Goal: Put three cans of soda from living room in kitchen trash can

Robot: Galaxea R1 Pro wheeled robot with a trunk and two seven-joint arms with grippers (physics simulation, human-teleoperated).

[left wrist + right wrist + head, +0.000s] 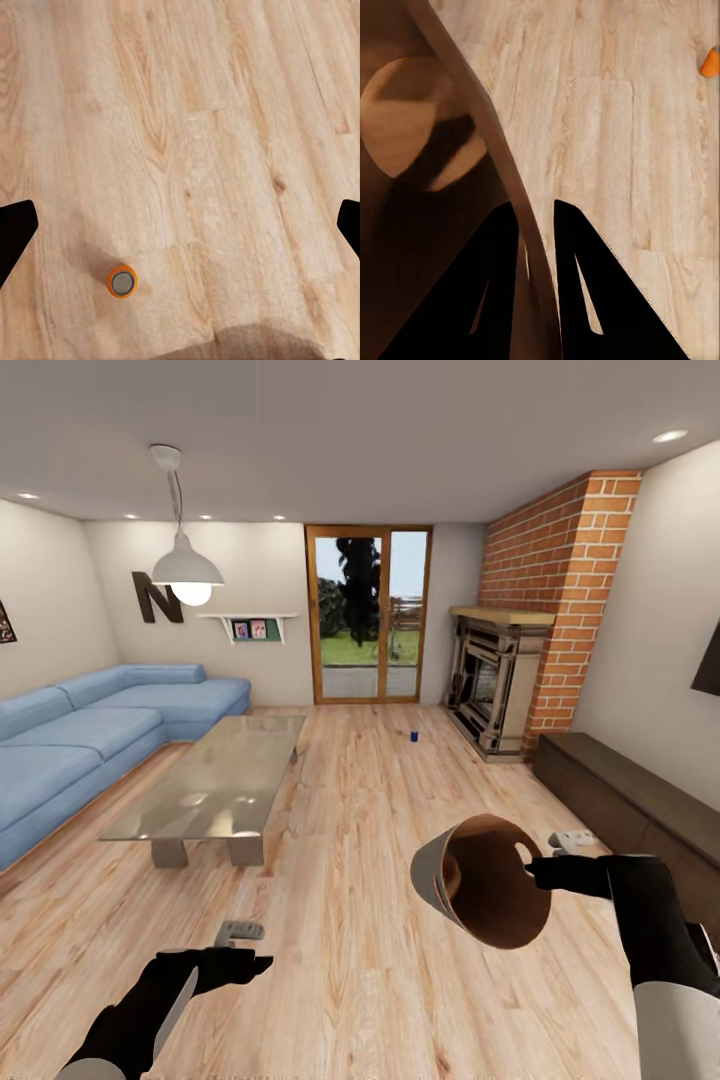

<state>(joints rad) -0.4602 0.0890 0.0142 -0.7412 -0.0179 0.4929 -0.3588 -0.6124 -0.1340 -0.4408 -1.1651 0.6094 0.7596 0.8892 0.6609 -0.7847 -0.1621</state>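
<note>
Two tools: right tool (536, 225) clamps the tilted trash can's (485, 880) rim; left tool (180, 225) spread wide, empty. Orange soda can (121, 283) upright on floor, lower left of left wrist frame; blue soda can (414, 736) mid-frame near fireplace (495, 680).

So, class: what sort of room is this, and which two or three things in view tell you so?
A living room, most likely: a blue corner sofa, a glass coffee table on the light wood floor and a brick fireplace show it.
</note>
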